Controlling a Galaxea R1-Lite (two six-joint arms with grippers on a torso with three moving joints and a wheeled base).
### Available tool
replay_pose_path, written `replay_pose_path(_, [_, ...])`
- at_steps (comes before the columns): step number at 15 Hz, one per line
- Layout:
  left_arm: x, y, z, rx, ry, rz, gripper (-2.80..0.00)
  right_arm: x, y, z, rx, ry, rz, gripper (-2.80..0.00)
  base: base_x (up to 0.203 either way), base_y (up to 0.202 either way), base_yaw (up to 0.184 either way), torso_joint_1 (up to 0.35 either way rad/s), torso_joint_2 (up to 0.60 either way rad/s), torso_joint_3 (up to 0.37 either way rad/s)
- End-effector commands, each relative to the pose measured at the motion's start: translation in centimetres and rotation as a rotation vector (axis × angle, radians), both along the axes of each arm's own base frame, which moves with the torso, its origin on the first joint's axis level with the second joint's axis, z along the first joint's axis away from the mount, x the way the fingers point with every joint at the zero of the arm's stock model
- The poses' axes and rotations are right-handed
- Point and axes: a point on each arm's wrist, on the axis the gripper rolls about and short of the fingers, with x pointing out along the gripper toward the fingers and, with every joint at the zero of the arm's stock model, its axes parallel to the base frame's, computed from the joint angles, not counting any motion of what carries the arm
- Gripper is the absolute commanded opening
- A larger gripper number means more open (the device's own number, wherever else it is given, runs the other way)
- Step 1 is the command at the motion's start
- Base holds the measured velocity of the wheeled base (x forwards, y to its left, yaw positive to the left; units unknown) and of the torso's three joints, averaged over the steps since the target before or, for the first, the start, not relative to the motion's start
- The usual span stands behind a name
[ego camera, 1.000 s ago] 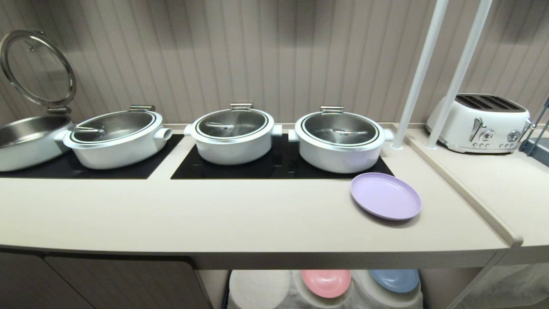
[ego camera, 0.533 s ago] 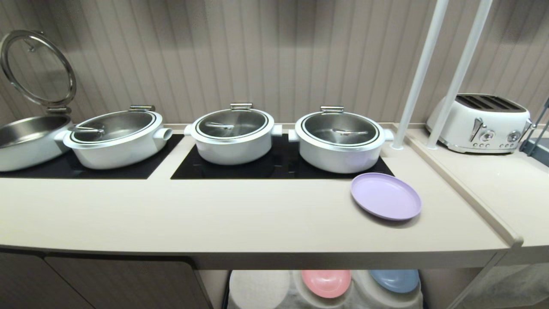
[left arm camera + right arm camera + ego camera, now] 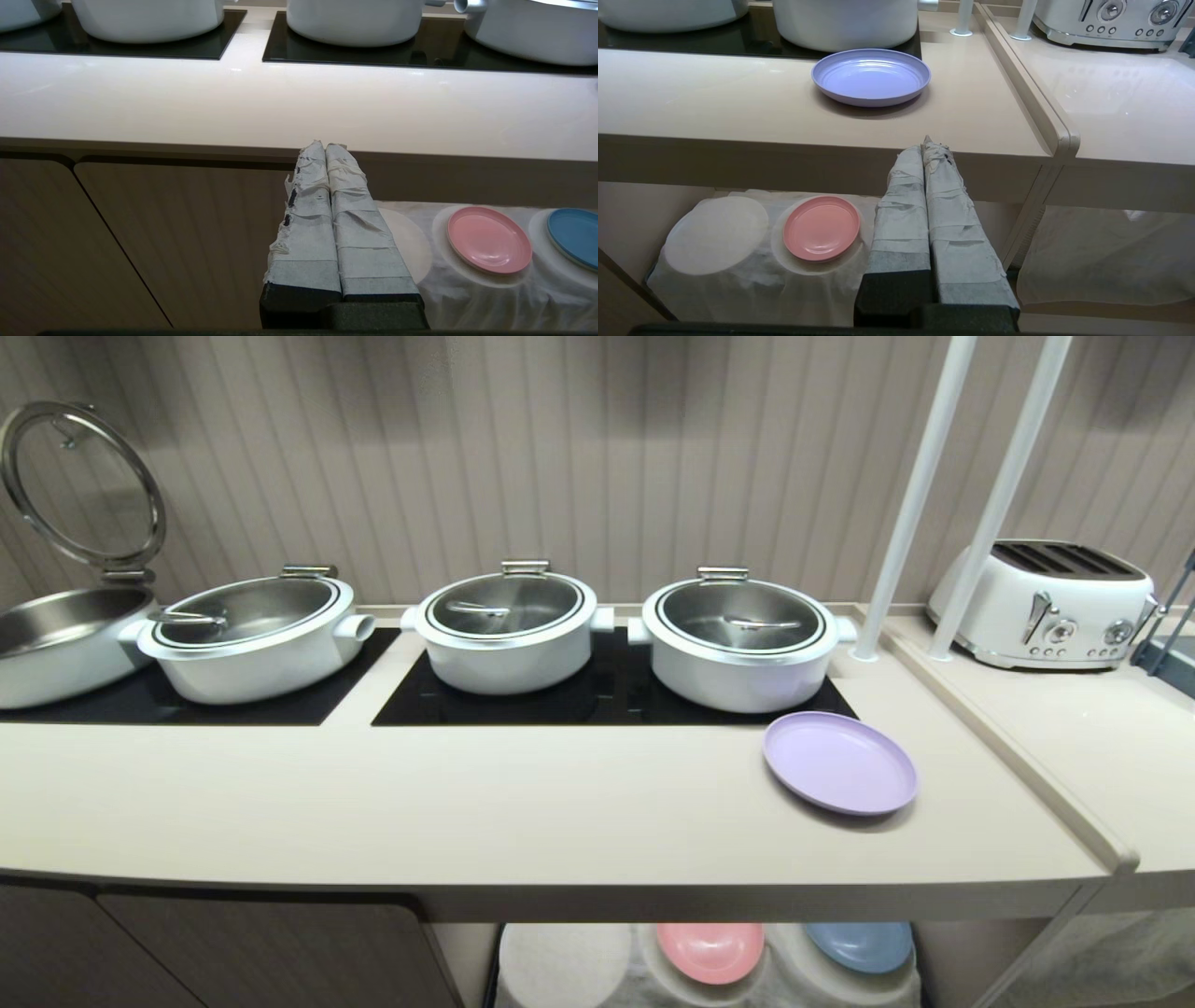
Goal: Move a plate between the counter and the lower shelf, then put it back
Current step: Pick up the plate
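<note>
The counter (image 3: 523, 803) carries white pots (image 3: 509, 630) and the plate (image 3: 838, 763).

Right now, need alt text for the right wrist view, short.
The shut right gripper points at the front edge of a beige counter, where a purple plate sits before a white pot. On the cloth-draped lower shelf, a pink plate rests beside a bare round mound; a toaster stands on the adjoining top.

Left end effector (image 3: 325, 145): two long fingers wrapped in frayed white tape, black base. Right end effector (image 3: 927, 143): same.
</note>
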Motion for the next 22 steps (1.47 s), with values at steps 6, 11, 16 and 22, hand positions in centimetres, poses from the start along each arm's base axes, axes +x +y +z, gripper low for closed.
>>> replay_pose_path(6, [0.0,0.0,0.0,-0.001,0.001,0.0,-2.8,-0.6,0.1,2.1,-0.03,-0.082,0.048,-2.8,0.0,0.0,0.0,0.0,0.0,0.0])
replay_pose_path(11, [0.0,0.0,0.0,-0.001,0.001,0.0,-2.8,-2.2,0.2,4.8,-0.033,-0.099,0.082,-2.8,0.0,0.0,0.0,0.0,0.0,0.0])
replay_pose_path(16, [0.0,0.0,0.0,-0.001,0.001,0.0,-2.8,-1.7,0.2,8.1,-0.031,-0.052,0.085,-2.8,0.0,0.0,0.0,0.0,0.0,0.0])
replay_pose_path(22, [0.0,0.0,0.0,-0.001,0.001,0.001,-2.8,3.1,0.2,13.5,-0.022,0.117,0.091,-2.8,0.0,0.0,0.0,0.0,0.0,0.0])
